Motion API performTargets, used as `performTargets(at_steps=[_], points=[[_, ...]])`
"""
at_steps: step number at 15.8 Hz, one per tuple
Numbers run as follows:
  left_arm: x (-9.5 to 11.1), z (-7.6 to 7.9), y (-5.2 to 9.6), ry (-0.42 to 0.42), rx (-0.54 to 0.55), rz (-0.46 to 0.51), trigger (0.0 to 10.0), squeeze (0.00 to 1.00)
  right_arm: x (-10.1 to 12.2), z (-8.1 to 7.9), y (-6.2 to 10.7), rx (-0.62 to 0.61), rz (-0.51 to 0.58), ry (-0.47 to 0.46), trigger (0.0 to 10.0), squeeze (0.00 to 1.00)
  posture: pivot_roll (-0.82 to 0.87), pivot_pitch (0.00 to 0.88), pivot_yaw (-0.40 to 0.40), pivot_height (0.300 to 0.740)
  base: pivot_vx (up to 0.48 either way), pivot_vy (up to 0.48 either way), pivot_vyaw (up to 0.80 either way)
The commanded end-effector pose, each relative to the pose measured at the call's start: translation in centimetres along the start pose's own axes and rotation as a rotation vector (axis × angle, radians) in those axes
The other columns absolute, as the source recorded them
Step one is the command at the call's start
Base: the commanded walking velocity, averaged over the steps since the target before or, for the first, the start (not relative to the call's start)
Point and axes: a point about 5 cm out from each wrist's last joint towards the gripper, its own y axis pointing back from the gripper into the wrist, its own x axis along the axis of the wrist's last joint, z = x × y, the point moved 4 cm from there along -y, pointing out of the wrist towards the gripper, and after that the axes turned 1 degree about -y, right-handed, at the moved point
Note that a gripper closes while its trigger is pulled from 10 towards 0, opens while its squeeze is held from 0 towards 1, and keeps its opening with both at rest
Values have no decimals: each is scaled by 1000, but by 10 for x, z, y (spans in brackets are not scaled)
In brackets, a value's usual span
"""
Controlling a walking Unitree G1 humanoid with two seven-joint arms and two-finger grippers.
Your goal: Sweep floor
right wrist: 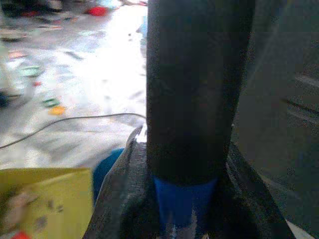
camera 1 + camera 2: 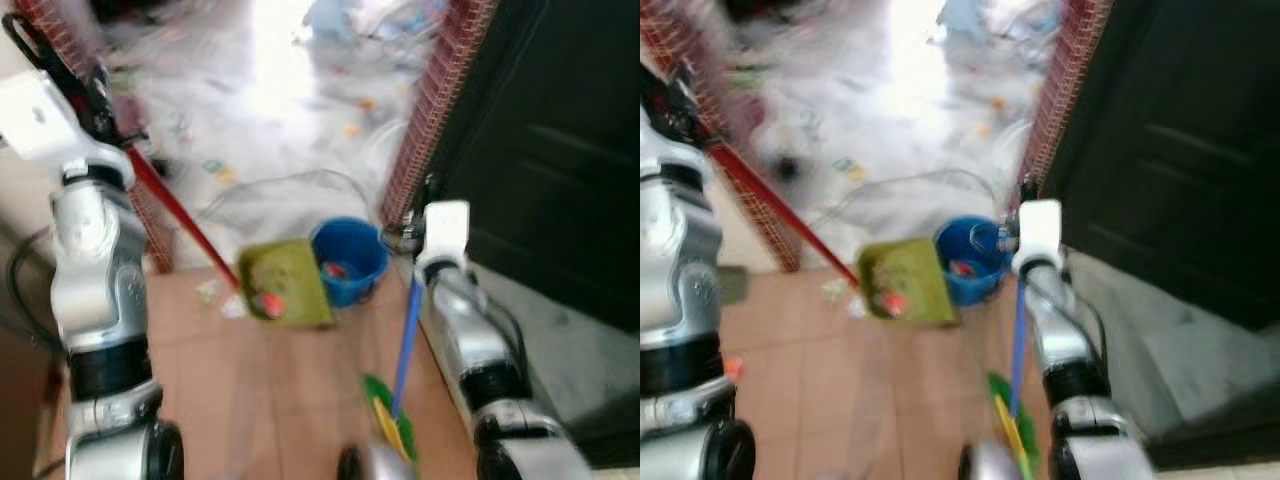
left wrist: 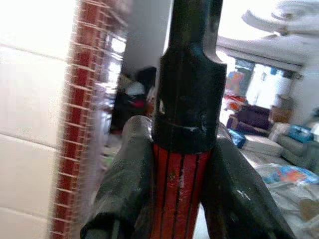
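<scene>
Red-handled olive-green plastic dustpan (image 2: pixel 285 283) slants from our left end effector (image 3: pixel 174 199), clenched on its handle, down to the floor beside the blue plastic bucket (image 2: pixel 352 259) | right end effector (image 1: pixel 187 199) grips the near-upright blue-handled green broom (image 2: pixel 400 380)

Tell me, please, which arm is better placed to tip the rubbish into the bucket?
Left: its hand holds the red handle of the dustpan, already beside the blue bucket. The right hand holds the broom.
</scene>
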Motion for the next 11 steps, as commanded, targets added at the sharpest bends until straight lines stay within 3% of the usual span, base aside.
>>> performTargets(at_steps=[1, 11], points=[[27, 6, -3, 56, -23, 107, 10000, 0, 13, -5, -4, 18, 44, 17, 10000, 0, -43, 58, -9, 740, 480, 0, 0], [24, 4, -3, 40, -15, 102, 10000, 0, 12, -4, -4, 19, 41, 24, 10000, 0, -44, 64, -13, 740, 480, 0, 0]])
